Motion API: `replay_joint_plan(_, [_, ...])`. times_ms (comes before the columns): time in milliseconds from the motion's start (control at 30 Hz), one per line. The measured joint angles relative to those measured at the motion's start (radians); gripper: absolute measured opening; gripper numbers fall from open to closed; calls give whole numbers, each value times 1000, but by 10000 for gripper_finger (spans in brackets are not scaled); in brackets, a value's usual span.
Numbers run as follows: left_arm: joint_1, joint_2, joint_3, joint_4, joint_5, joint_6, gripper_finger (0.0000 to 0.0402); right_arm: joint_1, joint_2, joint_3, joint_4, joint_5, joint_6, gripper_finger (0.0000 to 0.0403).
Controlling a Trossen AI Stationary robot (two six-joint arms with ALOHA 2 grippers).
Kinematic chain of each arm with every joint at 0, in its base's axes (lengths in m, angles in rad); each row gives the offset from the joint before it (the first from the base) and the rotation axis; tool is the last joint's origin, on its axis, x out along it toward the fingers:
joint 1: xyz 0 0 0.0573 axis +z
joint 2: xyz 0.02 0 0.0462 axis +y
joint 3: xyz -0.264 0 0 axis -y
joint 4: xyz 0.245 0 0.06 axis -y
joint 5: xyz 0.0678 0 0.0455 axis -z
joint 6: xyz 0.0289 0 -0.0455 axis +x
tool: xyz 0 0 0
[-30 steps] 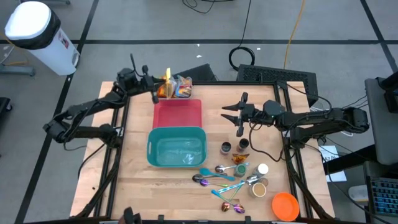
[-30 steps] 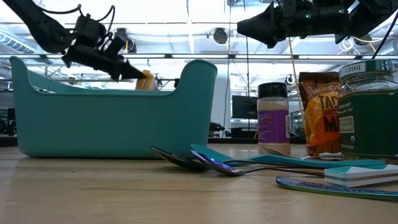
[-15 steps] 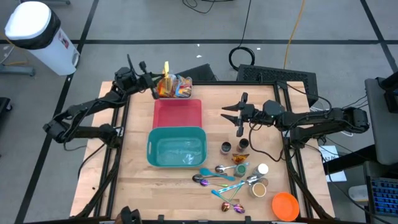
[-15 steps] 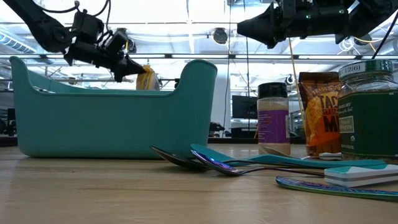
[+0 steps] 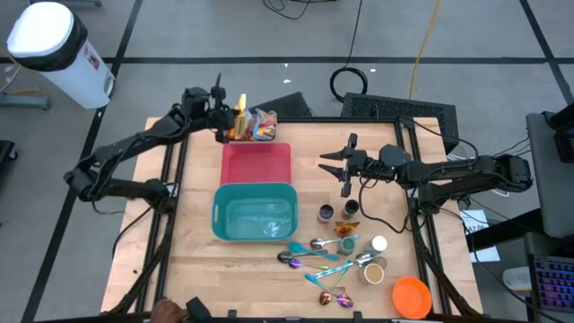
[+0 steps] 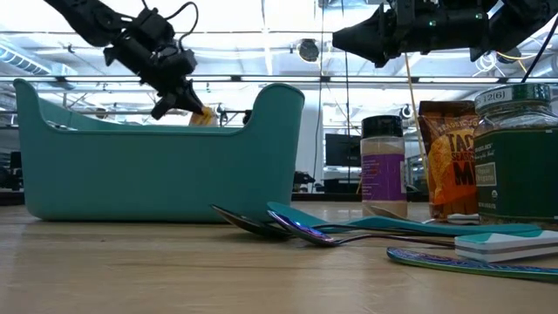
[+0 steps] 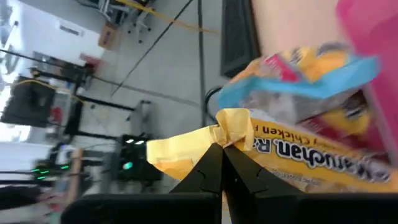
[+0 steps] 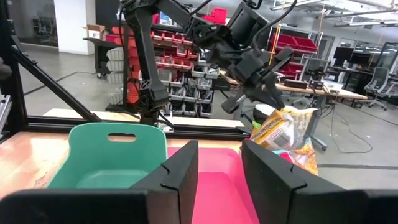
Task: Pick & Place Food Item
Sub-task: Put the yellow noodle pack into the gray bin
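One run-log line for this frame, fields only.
left gripper: fingers shut on yellow packet | right gripper: open, idle above table | red bin, teal bin: no packet inside

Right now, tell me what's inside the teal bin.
The teal bin looks empty from above; only its shiny bare floor shows. In the low view its near wall hides the inside. The food packets lie beyond the pink tray, one pinched by the left gripper.
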Motion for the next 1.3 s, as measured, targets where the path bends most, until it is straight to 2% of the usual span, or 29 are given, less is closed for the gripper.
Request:
replay_joint_plan(133, [-23, 31, 49, -16, -119, 78, 9, 0, 0, 0, 0, 0, 15, 114])
replay_joint_plan(233, [-40, 36, 103, -103, -151, 137, 4, 0, 0, 0, 0, 0, 16, 114])
replay_joint_plan(400, [-77, 38, 150, -254, -117, 140, 7, 0, 0, 0, 0, 0, 14, 114])
replay_joint_plan(867, [-101, 284, 154, -157, -79, 55, 10, 0, 0, 0, 0, 0, -6, 114])
replay_joint_plan(1100, [-150, 300, 150, -174, -32, -40, 24, 0, 0, 0, 0, 0, -6, 114])
replay_joint_plan(1300, [-174, 300, 148, -172, -68, -100, 25, 0, 0, 0, 0, 0, -6, 114])
